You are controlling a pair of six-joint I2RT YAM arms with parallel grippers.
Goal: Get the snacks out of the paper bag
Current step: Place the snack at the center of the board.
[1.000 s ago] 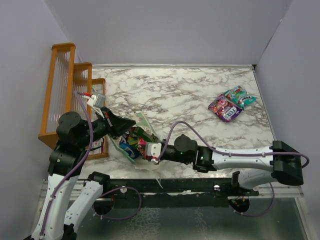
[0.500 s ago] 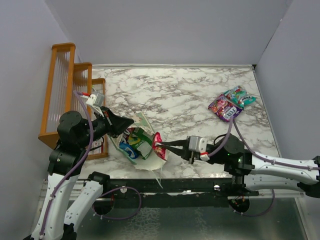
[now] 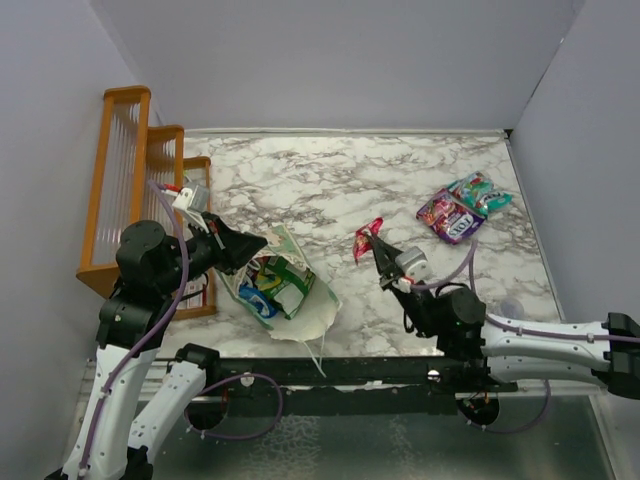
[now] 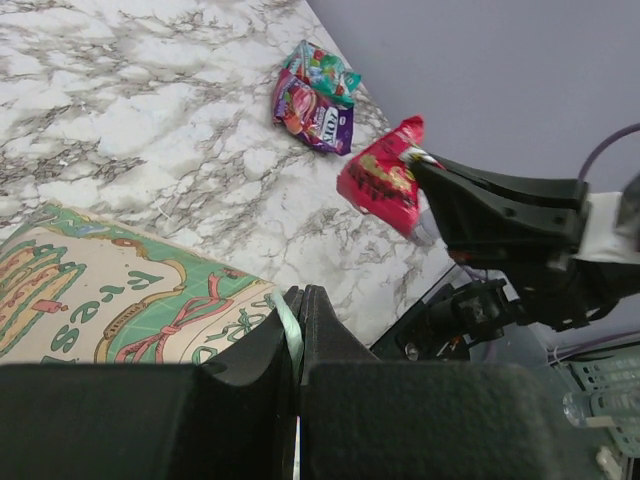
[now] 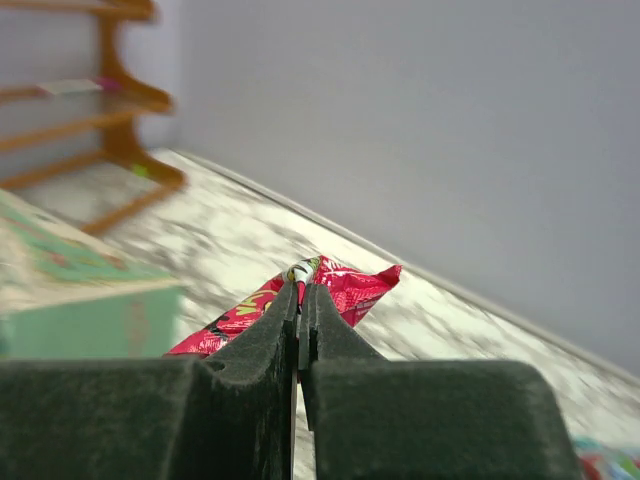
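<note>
The mint-green paper bag (image 3: 285, 285) stands at the table's left front, mouth open, with blue and green packets (image 3: 265, 290) showing inside. My left gripper (image 3: 250, 252) is shut on the bag's upper rim; the wrist view shows the mint edge (image 4: 290, 335) pinched between the jaws. My right gripper (image 3: 376, 246) is shut on a red snack packet (image 3: 366, 238) and holds it above the table's middle; it also shows in the right wrist view (image 5: 320, 290) and the left wrist view (image 4: 380, 185). A pink-purple packet (image 3: 448, 218) and a teal packet (image 3: 480, 192) lie at the far right.
An orange wooden rack (image 3: 140, 190) stands along the left edge, behind the left arm. A small translucent disc (image 3: 510, 306) lies near the right front. Grey walls close the table on three sides.
My right gripper pulled the red packet out of the bag's mouth, then carried it right and away from the bag, lifted above the table. The left gripper kept its hold on the bag.
</note>
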